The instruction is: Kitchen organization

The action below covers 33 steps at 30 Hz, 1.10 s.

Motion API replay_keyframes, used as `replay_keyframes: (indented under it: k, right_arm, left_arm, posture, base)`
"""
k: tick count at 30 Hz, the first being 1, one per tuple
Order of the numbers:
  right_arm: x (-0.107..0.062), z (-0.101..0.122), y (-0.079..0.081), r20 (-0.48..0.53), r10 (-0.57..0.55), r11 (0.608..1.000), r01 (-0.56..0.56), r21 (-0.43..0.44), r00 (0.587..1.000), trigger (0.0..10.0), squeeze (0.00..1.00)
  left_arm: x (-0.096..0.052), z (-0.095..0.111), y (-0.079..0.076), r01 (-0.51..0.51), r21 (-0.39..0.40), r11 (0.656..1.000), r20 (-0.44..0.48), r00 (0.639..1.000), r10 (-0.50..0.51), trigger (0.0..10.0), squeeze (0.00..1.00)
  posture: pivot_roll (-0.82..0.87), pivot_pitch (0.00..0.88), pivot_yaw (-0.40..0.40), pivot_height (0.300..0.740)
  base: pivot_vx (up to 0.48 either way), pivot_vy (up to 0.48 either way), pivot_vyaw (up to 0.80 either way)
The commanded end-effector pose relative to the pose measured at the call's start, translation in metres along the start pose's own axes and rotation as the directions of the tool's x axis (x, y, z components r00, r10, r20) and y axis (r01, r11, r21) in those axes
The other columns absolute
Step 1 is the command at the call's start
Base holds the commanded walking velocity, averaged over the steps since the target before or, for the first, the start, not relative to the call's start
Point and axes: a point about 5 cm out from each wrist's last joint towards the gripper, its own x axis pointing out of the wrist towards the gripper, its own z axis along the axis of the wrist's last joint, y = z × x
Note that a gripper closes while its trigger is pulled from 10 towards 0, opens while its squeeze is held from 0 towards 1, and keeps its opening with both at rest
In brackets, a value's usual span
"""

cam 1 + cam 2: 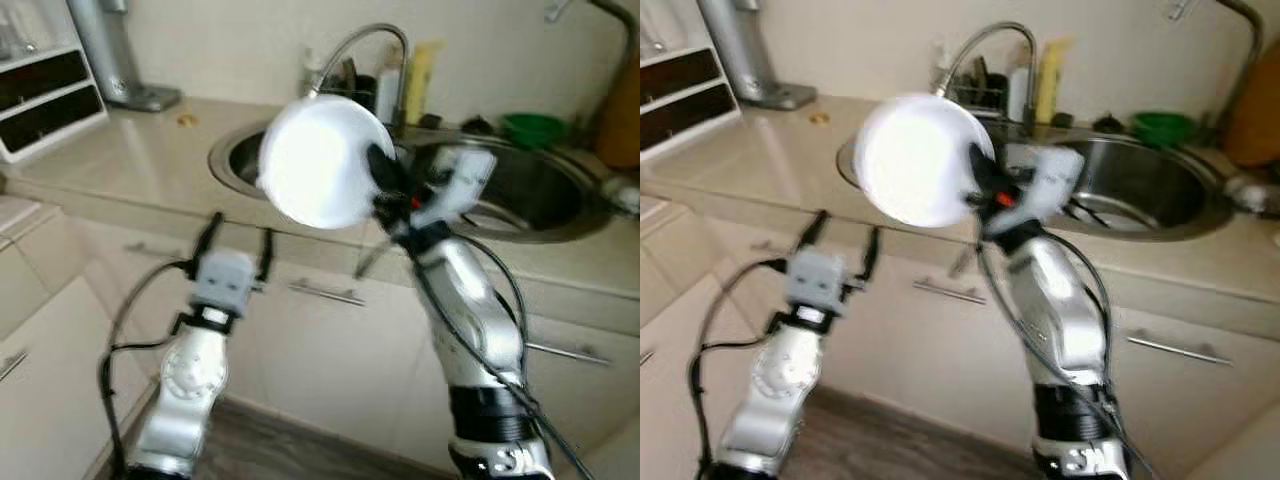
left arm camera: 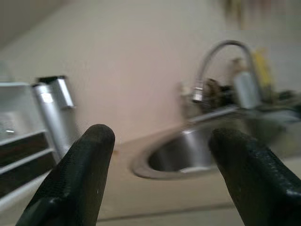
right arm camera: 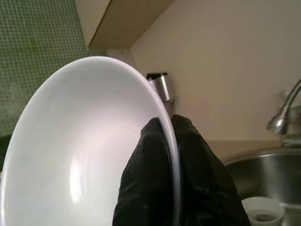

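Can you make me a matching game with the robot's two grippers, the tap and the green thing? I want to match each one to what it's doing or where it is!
Things:
1. right gripper
2. left gripper
3. faucet
4. green bowl

Places or states:
A. arches over the sink
B. open and holding nothing
C. sits on the counter behind the sink
D. pinches the rim of a white bowl

Pairs: 1-D, 2-B, 3-A, 4-C
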Motion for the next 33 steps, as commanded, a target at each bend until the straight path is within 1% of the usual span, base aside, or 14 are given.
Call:
replay_keyframes:
  k: [1,12,13,14,15,18,19,23,26,27,28,29,31,33]
  right_arm:
    - [-0.008,-0.008,-0.009,-0.041,-0.038,0.999,0.038,-0.008,0.998,0.0,0.0]
    - [-0.014,-0.014,-0.033,-0.075,-0.256,0.963,0.247,-0.111,0.964,0.0,0.0]
    - [-0.015,-0.014,-0.048,-0.078,-0.362,0.929,0.353,-0.11,0.929,4.5,0.0]
    - [-0.015,-0.014,-0.048,-0.078,-0.362,0.929,0.353,-0.11,0.929,4.5,0.0]
    - [-0.016,-0.012,-0.055,-0.064,-0.406,0.91,0.397,-0.121,0.912,6.5,0.0]
    - [-0.015,-0.015,-0.057,-0.104,-0.409,0.907,0.392,-0.151,0.907,4.6,0.0]
    - [-0.016,-0.017,-0.059,-0.114,-0.42,0.905,0.406,-0.125,0.9,1.3,0.0]
    - [-0.016,-0.019,-0.061,-0.116,-0.432,0.9,0.418,-0.128,0.894,1.3,0.0]
    - [-0.016,-0.018,-0.062,-0.107,-0.444,0.893,0.429,-0.137,0.89,4.6,0.0]
    - [-0.017,-0.018,-0.063,-0.101,-0.448,0.89,0.434,-0.137,0.888,9.3,0.0]
    - [-0.017,-0.016,-0.063,-0.09,-0.452,0.888,0.438,-0.141,0.888,9.9,0.0]
    - [-0.017,-0.015,-0.064,-0.082,-0.454,0.886,0.44,-0.144,0.887,6.9,0.0]
    - [-0.017,-0.012,-0.065,-0.06,-0.471,0.874,0.456,-0.168,0.88,7.5,0.0]
    - [-0.018,-0.011,-0.067,-0.054,-0.482,0.869,0.469,-0.157,0.875,10.0,0.0]
  left_arm:
    - [0.003,0.006,-0.005,0.011,-0.018,1.0,0.012,1.0,-0.011,10.0,0.0]
    - [0.001,0.008,0.001,0.004,-0.014,1.0,0.002,1.0,-0.003,10.0,0.0]
    - [0.001,0.007,0.0,0.005,-0.016,1.0,0.0,1.0,-0.005,10.0,0.0]
    - [0.001,0.007,0.0,0.005,-0.016,1.0,0.0,1.0,-0.005,10.0,0.0]
    - [0.001,0.007,0.0,0.009,-0.018,1.0,-0.002,1.0,-0.009,10.0,0.0]
    - [0.0,0.008,-0.001,0.017,-0.02,1.0,-0.002,1.0,-0.017,10.0,0.0]
    - [0.0,0.008,-0.002,0.017,-0.022,1.0,-0.003,1.0,-0.017,10.0,0.0]
    - [0.0,0.008,-0.001,0.017,-0.021,1.0,-0.004,1.0,-0.018,10.0,0.0]
    - [0.0,0.008,-0.001,0.018,-0.02,1.0,-0.005,1.0,-0.018,10.0,0.0]
    - [0.0,0.008,-0.001,0.019,-0.02,1.0,-0.006,1.0,-0.019,10.0,0.0]
    - [0.0,0.008,-0.001,0.019,-0.02,1.0,-0.006,1.0,-0.019,10.0,0.0]
    - [0.0,0.008,-0.001,0.02,-0.02,1.0,-0.007,1.0,-0.02,10.0,0.0]
    - [0.0,0.007,-0.001,0.021,-0.02,1.0,-0.009,1.0,-0.021,10.0,0.0]
    - [0.0,0.007,-0.001,0.022,-0.02,1.0,-0.01,1.0,-0.022,10.0,0.0]
  posture:
    - [-0.03,0.0,0.011,0.74]
    - [-0.03,0.0,0.011,0.74]
    - [-0.03,0.0,0.01,0.74]
    - [-0.03,0.0,0.01,0.74]
    - [-0.03,0.0,0.011,0.74]
    - [-0.03,0.0,0.011,0.74]
    - [-0.03,0.0,0.011,0.74]
    - [-0.03,0.0,0.012,0.74]
    - [-0.02,0.0,0.012,0.74]
    - [-0.03,0.0,0.014,0.74]
    - [-0.03,0.0,0.014,0.74]
    - [-0.03,0.0,0.014,0.74]
    - [-0.03,0.0,0.015,0.74]
    - [-0.03,0.0,0.014,0.74]
  base:
    - [0.311,0.0,0.8]
    - [0.247,0.0,0.8]
    - [0.0,0.0,0.0]
    - [0.0,0.0,0.0]
    - [0.0,0.0,0.0]
    - [0.0,0.0,0.0]
    - [0.0,0.0,-0.8]
    - [0.0,0.0,-0.8]
    - [0.0,0.0,-0.8]
    - [0.0,0.0,-0.8]
    - [0.0,0.0,-0.8]
    - [0.0,0.0,-0.8]
    - [0.0,0.0,0.0]
    - [0.0,0.0,0.0]
